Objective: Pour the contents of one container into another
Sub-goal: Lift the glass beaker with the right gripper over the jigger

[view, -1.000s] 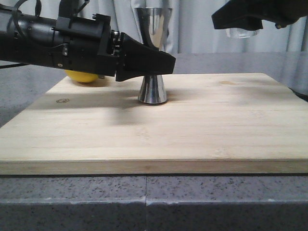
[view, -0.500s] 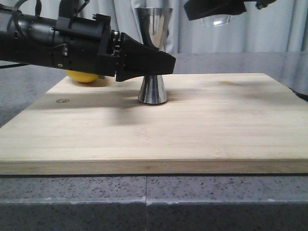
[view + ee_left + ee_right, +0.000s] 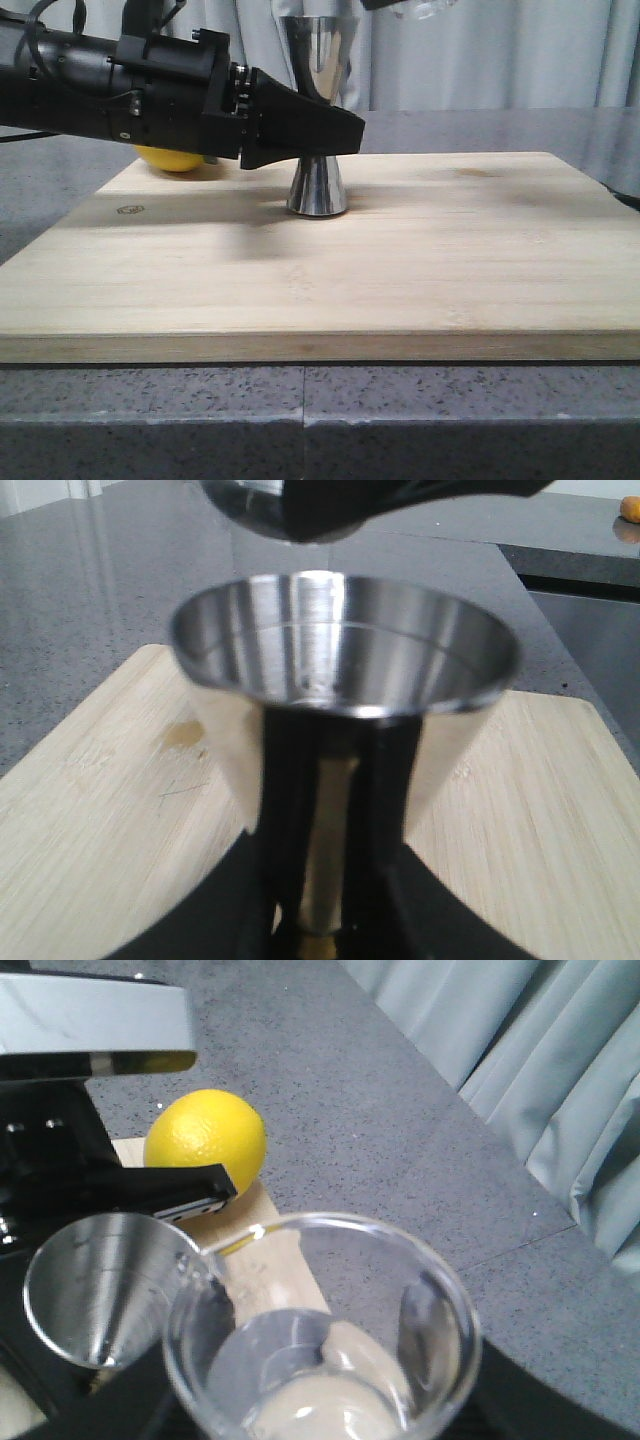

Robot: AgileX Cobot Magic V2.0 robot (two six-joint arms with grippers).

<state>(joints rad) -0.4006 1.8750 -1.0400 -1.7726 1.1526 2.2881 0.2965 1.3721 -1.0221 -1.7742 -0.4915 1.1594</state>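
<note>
Glass beaker (image 3: 320, 1330): clear, flared rim, held aloft just beside and above the jigger's mouth; its lip overlaps the steel rim in the right wrist view. Contents cannot be made out with certainty.

Steel jigger (image 3: 318, 115): hourglass form, upright on the wooden board (image 3: 400, 260), upper cup open and apparently dry.

Left gripper (image 3: 335, 130): closed about the jigger's waist, steadying it.

Right gripper (image 3: 400, 4): barely in the front view at the top edge; judged to be carrying the beaker, its fingers closed on it, though they are not visible there.

Lemon (image 3: 205, 1142): on the board's far corner behind the left arm, clear of the work.

Handling note: the pour likely goes best with the beaker's lip centred over the steel cup before tilting, then tipped slowly; the mouth is narrow and a fast tilt risks overshoot onto the board. Left hold should not slacken.
</note>
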